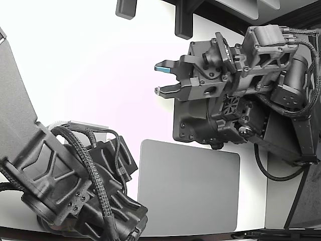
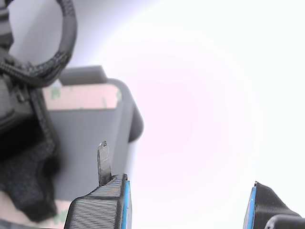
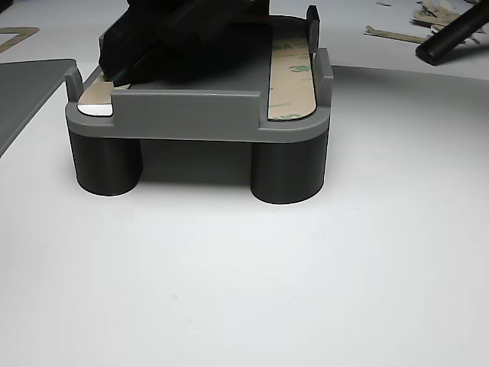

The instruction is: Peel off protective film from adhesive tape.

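Observation:
A grey fixture (image 3: 199, 111) on round legs carries tan strips of adhesive tape. One strip (image 3: 294, 76), covered in printed protective film, runs along its right side in the other view; another (image 3: 95, 95) shows at the left corner. The wrist view shows a film-covered strip (image 2: 81, 98) on the fixture (image 2: 90, 143). My gripper (image 1: 161, 79) hangs open in the exterior view's middle, apart from the fixture. Its blue-padded fingers (image 2: 123, 200) are spread wide, one bearing a thin metal blade (image 2: 103, 162), with nothing between them (image 2: 188, 200). A second arm (image 1: 75, 186) covers most of the fixture.
A grey mat (image 1: 190, 191) lies on the white table near the exterior view's bottom. The second arm's dark gripper (image 3: 176, 38) rests on the fixture's top. Loose film scraps (image 3: 428, 15) and a black bar (image 3: 458, 34) lie behind the fixture.

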